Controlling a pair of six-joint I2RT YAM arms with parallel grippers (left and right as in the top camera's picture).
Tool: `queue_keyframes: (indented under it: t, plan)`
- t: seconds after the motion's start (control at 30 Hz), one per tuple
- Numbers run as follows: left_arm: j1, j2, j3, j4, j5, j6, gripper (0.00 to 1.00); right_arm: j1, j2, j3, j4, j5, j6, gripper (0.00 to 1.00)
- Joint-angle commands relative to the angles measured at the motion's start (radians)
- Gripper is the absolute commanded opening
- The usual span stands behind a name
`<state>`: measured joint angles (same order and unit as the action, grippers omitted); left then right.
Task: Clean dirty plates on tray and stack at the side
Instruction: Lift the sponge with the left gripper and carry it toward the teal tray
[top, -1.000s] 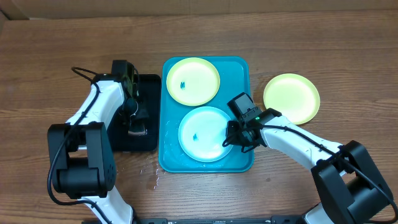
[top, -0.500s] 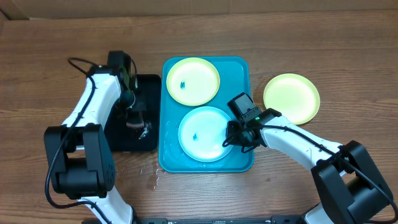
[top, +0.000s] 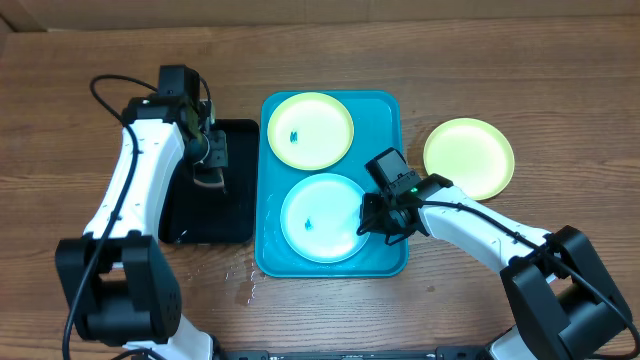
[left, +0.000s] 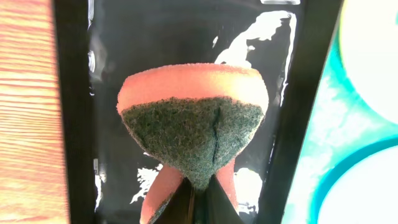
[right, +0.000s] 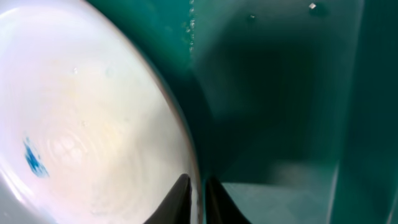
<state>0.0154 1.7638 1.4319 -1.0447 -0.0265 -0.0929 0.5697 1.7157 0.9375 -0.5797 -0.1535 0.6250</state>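
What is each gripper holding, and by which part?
The left gripper pinches the sponge by its middle; right gripper pinches the cyan plate by its rim.

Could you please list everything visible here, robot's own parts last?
tray: one, bright cyan-blue, table centre.
smudged yellow-green plate: one, far end of the tray.
second yellow-green plate: one, table, right of the tray.
light cyan plate: one, blue smudge, near end of the tray.
black tray: one, beside the tray's left edge.
sponge: one, orange and dark green, over the black tray.
table: one, brown wood.
left tool: one, dark, shut on the sponge.
right tool: one, dark, shut on the light cyan plate's rim.
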Motion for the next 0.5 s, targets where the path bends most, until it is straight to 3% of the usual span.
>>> queue_keyframes:
  t: [0.0,0.1,0.2,0.27,0.37,0.47]
  plan:
    - [0.003,-0.080,0.052,-0.015,-0.045,0.035,0.04,-0.003,-0.010,0.022,0.005,-0.005,-0.001,0.25]
    - [0.003,-0.101,0.052,-0.031,-0.071,0.034,0.04,-0.003,-0.010,0.022,0.005,0.021,-0.004,0.34]
    - [0.003,-0.102,0.051,-0.056,-0.069,0.033,0.04,-0.003,-0.010,0.022,0.006,0.044,-0.004,0.33]
    - [0.001,-0.102,0.049,-0.076,-0.069,0.022,0.04,-0.003,-0.010,0.022,0.004,0.043,-0.004,0.28]
    - [-0.011,-0.102,0.049,-0.102,-0.064,0.011,0.04,-0.003,-0.010,0.022,-0.002,0.031,-0.004,0.07]
    - [-0.033,-0.102,0.049,-0.108,-0.058,0.012,0.04,-0.003,-0.010,0.022,0.000,-0.016,-0.003,0.04]
